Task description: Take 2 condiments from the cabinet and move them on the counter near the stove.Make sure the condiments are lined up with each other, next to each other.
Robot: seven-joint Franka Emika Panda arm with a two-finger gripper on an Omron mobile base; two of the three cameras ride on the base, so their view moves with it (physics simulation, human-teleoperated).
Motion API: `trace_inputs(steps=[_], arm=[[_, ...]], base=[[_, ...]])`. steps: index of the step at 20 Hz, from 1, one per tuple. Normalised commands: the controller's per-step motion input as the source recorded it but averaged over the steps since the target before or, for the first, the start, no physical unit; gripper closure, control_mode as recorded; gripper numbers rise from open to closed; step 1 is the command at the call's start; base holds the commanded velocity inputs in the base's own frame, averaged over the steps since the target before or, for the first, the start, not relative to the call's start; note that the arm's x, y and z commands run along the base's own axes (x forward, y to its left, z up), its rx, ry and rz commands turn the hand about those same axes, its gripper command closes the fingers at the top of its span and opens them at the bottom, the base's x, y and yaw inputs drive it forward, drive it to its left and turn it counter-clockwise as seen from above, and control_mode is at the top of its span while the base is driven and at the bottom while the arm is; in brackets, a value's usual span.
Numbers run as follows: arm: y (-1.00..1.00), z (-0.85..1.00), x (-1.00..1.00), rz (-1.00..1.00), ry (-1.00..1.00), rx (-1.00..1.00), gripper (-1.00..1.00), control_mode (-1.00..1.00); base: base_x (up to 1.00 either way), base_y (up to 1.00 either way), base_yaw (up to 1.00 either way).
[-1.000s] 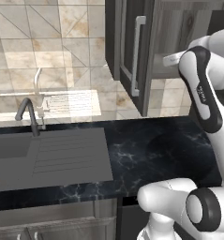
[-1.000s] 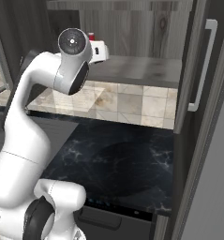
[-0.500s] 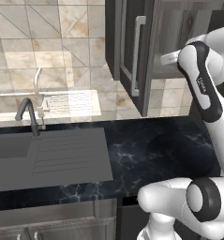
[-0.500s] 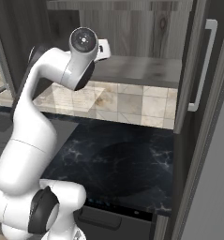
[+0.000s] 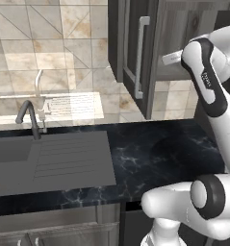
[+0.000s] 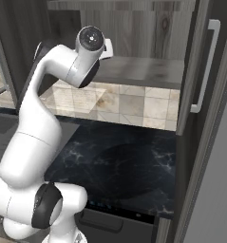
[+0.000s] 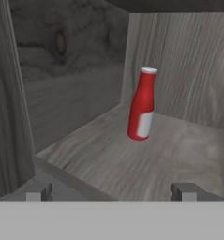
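Jaws of the two-finger gripper [image 7: 111, 190] stand wide apart with nothing between them; you can see the two dark fingertips [image 7: 184, 190] rising at the bottom of the hand view, one at each side. Ahead of them, the slim red condiment bottle with a white cap [image 7: 142, 104] stands upright on the grey wood-grain shelf [image 7: 146, 161] inside the dark grey wall cabinet [image 6: 148, 28]. You will find the bottle near the inner corner where the back wall and a side wall meet, well apart from the fingertips and touching neither wall. A pale label shows on its lower body.

From the base views, note that the white arm [image 6: 48, 104] is raised with its hand at the level of the cabinet shelf. The cabinet door with the long silver bar handle [image 6: 206, 66] hangs open at the right of the right base view; a second silver handle [image 5: 140, 57] shows in the left base view.

Below the cabinet lies the glossy black marble-look counter [image 5: 155, 153], with a grey sink and drainboard [image 5: 54, 161] and a dark curved tap [image 5: 29, 117] set at its left end.
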Motion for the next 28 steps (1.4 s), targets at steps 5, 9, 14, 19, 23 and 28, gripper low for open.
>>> trace_inputs(steps=[5, 9, 14, 19, 23, 28], arm=[[0.11, 0.00, 0.17, 0.00, 0.04, 0.01, -1.00, -1.00], [0.14, 0.00, 0.14, 0.00, 0.06, 0.01, -1.00, -1.00], [0.12, 0.00, 0.25, 0.00, 0.02, 0.00, -1.00, -1.00], [0.01, 0.00, 0.26, 0.00, 0.07, 0.00, -1.00, -1.00], [0.00, 0.00, 0.31, 0.01, 0.01, 0.00, -1.00, -1.00], [0.00, -0.03, 0.27, 0.01, 0.00, 0.00, -1.00, -1.00]], base=[[0.00, 0.00, 0.00], [0.00, 0.00, 0.00], [0.00, 0.00, 0.00], [0.00, 0.00, 0.00], [0.00, 0.00, 0.00], [0.00, 0.00, 0.00]])
